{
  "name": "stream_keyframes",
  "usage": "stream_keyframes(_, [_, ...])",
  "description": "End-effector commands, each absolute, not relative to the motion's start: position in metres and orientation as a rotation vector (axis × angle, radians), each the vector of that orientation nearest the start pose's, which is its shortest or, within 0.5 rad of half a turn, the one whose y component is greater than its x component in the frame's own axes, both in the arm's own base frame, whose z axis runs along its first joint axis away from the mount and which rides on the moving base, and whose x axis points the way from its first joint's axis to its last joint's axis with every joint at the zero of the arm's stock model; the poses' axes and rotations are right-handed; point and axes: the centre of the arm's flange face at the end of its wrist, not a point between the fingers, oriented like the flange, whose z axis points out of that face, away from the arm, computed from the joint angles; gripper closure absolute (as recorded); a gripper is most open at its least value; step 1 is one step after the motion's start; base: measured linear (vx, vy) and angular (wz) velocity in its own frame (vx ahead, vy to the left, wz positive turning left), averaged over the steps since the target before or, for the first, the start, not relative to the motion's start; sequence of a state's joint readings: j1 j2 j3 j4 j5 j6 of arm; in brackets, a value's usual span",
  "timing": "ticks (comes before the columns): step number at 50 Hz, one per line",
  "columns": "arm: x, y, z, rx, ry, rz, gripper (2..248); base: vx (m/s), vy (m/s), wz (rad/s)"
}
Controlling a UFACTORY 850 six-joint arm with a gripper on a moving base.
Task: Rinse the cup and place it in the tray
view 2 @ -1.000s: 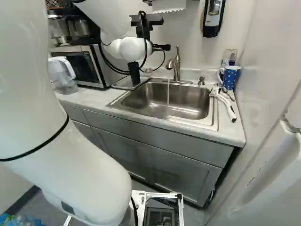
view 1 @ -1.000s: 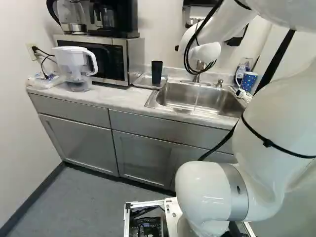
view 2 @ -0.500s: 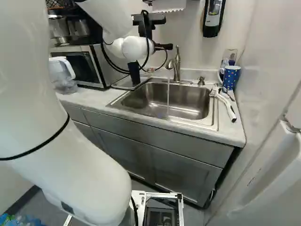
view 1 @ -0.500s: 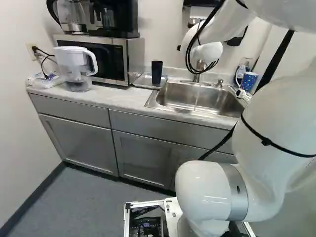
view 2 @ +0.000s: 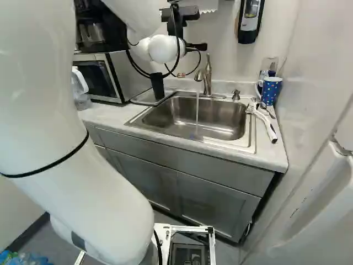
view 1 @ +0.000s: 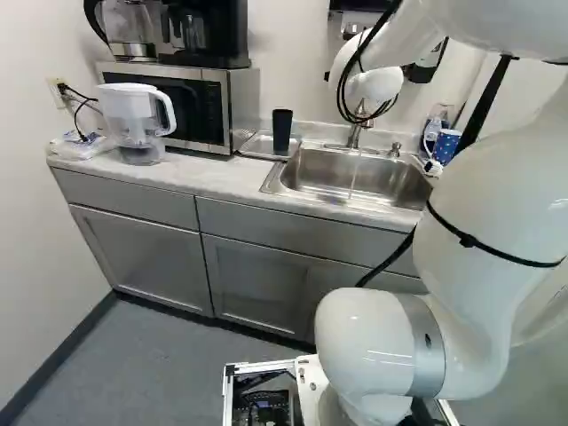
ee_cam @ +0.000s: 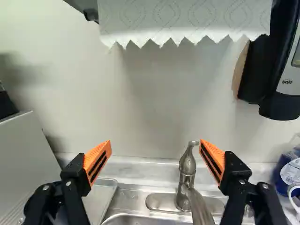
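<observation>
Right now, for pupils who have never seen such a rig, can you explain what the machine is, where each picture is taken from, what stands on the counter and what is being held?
The machine is a white jointed robot arm with a black, orange-padded gripper. Two base views look past it from behind, left and right; the wrist view looks along the gripper.

On the pale counter stand a silver-and-black microwave, a clear, white-topped pitcher and a blue spotted mug. A black cup stands upright in a shallow metal tray beside the steel sink, where water runs. The gripper is open, holding nothing.
</observation>
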State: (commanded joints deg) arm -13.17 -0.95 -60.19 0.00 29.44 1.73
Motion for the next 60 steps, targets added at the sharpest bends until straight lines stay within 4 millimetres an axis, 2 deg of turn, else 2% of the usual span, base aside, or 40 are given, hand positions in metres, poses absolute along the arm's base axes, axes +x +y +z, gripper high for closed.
stream_keyframes(43, [0.581, -0.141, 0.689, -2.47, 0.334, -2.128, 3, 0.0, 0.0, 0.0])
stream_keyframes(60, [0.59, -0.144, 0.697, -2.547, 0.346, -2.023, 3, 0.0, 0.0, 0.0])
